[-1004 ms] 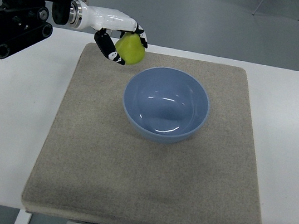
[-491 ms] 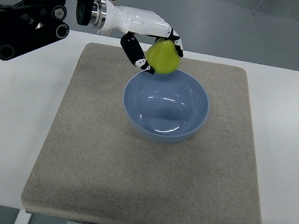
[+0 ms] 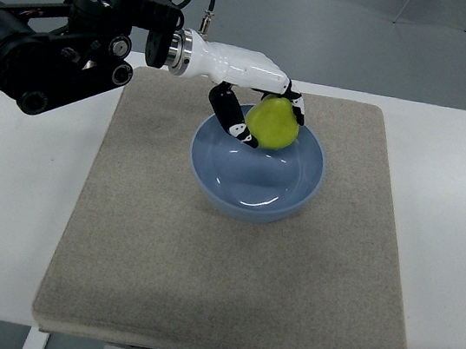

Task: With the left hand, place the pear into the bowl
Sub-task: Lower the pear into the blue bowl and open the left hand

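The left robot hand (image 3: pixel 264 113) grips the pear (image 3: pixel 273 123), fingers curled around it, above the far rim of the bowl (image 3: pixel 300 193). The bowl sits on the mat (image 3: pixel 143 249), which lies on the surface (image 3: pixel 11 194).

1. Carry the pear toward the bowl's centre.
2. Lower until the pear is near the bottom.
3. Open the fingers gradually to avoid a drop or bounce.
4. Withdraw upward, clear of the rim.
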